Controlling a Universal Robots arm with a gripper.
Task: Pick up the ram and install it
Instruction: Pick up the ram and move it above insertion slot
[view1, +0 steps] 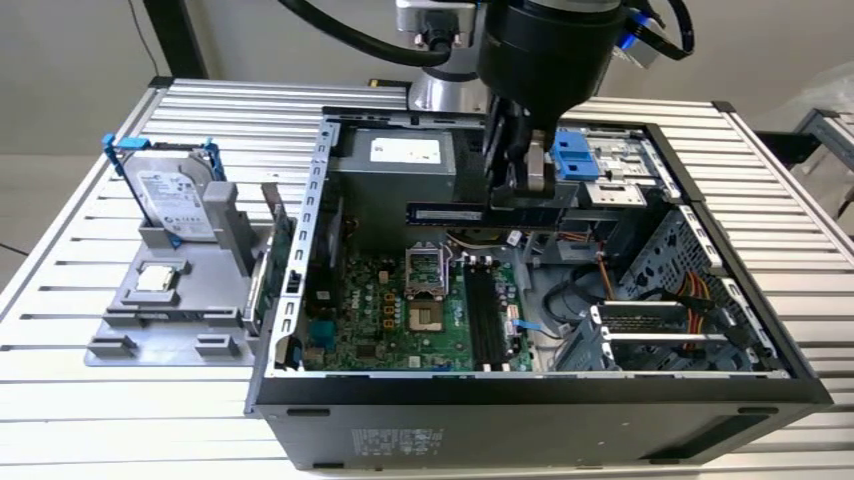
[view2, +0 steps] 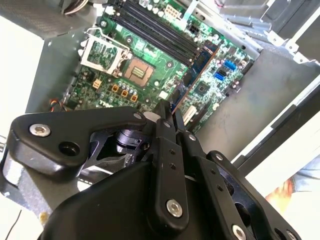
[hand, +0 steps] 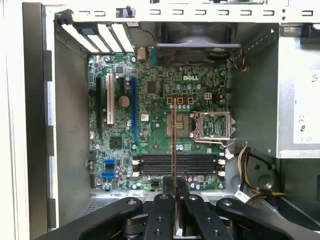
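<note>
Exterior view shows the gripper (view1: 525, 200) closed tight on the ram (view1: 441, 215), pinching its two flat sides. The ram hangs in the air over the open computer case (view1: 534, 385), above the green board (view1: 387, 310). It is not in the black slots (view1: 483, 315) and lies crosswise to them. In the first wrist view, the ram (hand: 174, 145) looks like a thin line. I think the ram is light, stiff and easy to break, so the flat sides are the best place to hold.
</note>
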